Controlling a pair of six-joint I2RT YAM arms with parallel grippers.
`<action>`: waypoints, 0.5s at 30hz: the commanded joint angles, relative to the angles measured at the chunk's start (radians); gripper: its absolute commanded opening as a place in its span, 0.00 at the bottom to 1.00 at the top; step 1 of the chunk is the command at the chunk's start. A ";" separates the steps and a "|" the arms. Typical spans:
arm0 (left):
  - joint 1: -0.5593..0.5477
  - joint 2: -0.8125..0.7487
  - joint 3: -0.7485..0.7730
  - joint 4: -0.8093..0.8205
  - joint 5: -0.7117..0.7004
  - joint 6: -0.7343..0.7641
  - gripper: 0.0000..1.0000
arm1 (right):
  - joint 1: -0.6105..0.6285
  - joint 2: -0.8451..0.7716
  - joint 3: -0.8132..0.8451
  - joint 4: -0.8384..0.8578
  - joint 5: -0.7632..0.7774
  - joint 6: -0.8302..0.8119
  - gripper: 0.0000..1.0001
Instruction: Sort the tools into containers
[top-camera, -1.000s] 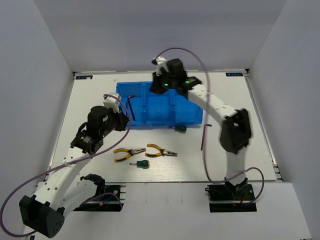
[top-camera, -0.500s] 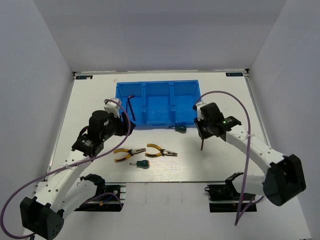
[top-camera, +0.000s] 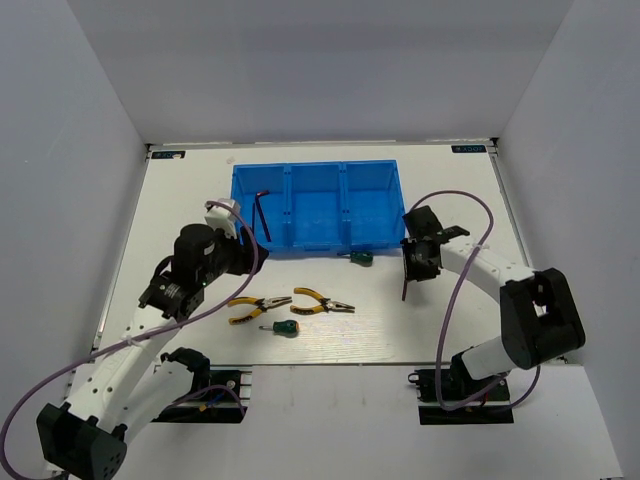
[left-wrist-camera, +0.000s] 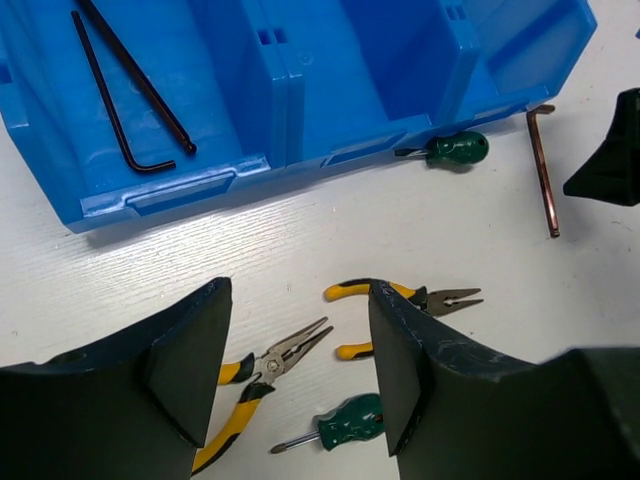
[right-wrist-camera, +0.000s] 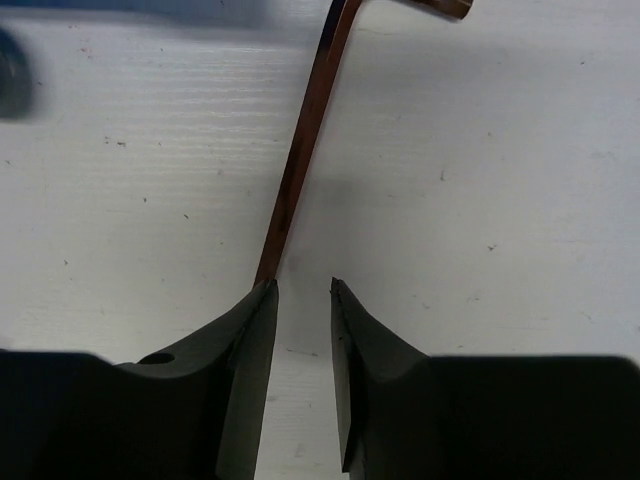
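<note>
The blue tray (top-camera: 385, 235) (left-wrist-camera: 160, 190) lies at the back, with two dark hex keys (top-camera: 262, 208) (left-wrist-camera: 130, 90) in its left compartment. My left gripper (top-camera: 230, 252) (left-wrist-camera: 298, 283) hangs open and empty above the table in front of the tray. Below it lie two yellow-handled pliers (top-camera: 258, 307) (top-camera: 322, 302) (left-wrist-camera: 270, 365) (left-wrist-camera: 420, 297) and a green screwdriver (top-camera: 282, 328) (left-wrist-camera: 345, 420). A second screwdriver (top-camera: 358, 257) (left-wrist-camera: 455, 150) rests against the tray's front wall. My right gripper (top-camera: 412, 268) (right-wrist-camera: 303, 285) stands slightly open over a brownish hex key (top-camera: 405, 285) (right-wrist-camera: 305, 140). The key's end meets the left fingertip (right-wrist-camera: 262, 300), not the gap.
White walls close in the tabletop on the left, back and right. The right arm's purple cable (top-camera: 450, 290) loops over the table's right side. Both arm bases (top-camera: 200, 385) sit at the near edge.
My right arm has swung from above the tray down to the table beside the loose hex key. My left arm has drawn back slightly from the tray.
</note>
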 joint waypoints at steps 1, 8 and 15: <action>-0.004 0.014 0.022 -0.009 -0.012 0.013 0.67 | -0.017 0.014 0.049 0.061 -0.053 0.095 0.35; -0.004 0.093 0.031 0.052 0.008 0.033 0.67 | -0.031 0.055 0.052 0.110 -0.088 0.144 0.36; -0.004 0.142 0.050 0.074 0.008 0.042 0.67 | -0.032 0.126 0.020 0.162 -0.035 0.161 0.34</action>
